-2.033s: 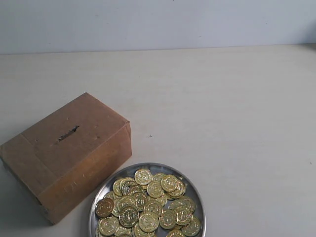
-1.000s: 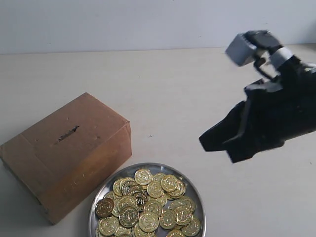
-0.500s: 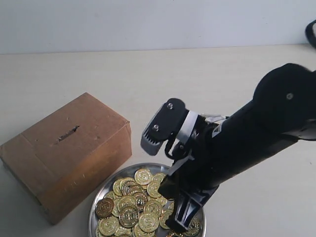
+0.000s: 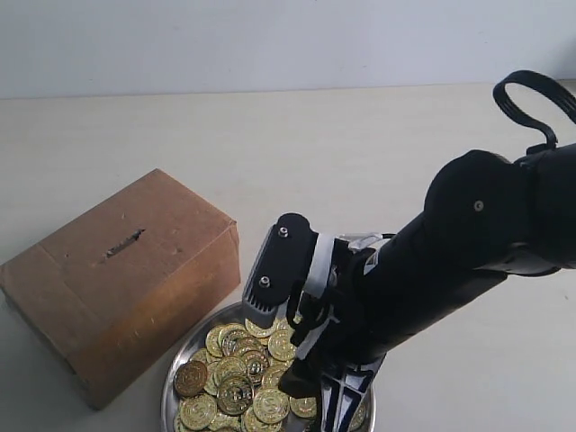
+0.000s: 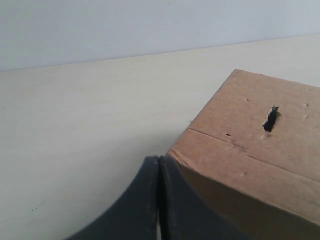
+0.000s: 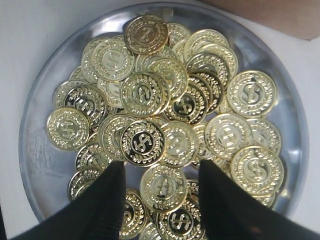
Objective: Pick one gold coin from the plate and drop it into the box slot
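The right arm (image 4: 468,243) reached across the scene, its wrist angled down over the plate. The box (image 4: 117,279) lay well off to one side of the right jaws, beyond the plate's rim, and just ahead of the left gripper (image 5: 159,167), whose fingers were pressed together with nothing between them. The plate (image 6: 40,165) sat directly beneath the right gripper (image 6: 161,170), whose jaws stood wide apart and empty, poised over the heap of gold coins (image 6: 190,100). One coin (image 6: 163,187) lay flat in the gap between the two fingertips, crowded at its edges by neighbours. The box slot (image 4: 124,243) pierced the box's top, far from the right jaws.

The step in hand looked like the pick. It would go best if the jaws came straight down around that one coin, with the tips landing on either side of its rim rather than on its neighbours. They should then close gently, so that the coin neither skidded away nor brought a second one along.
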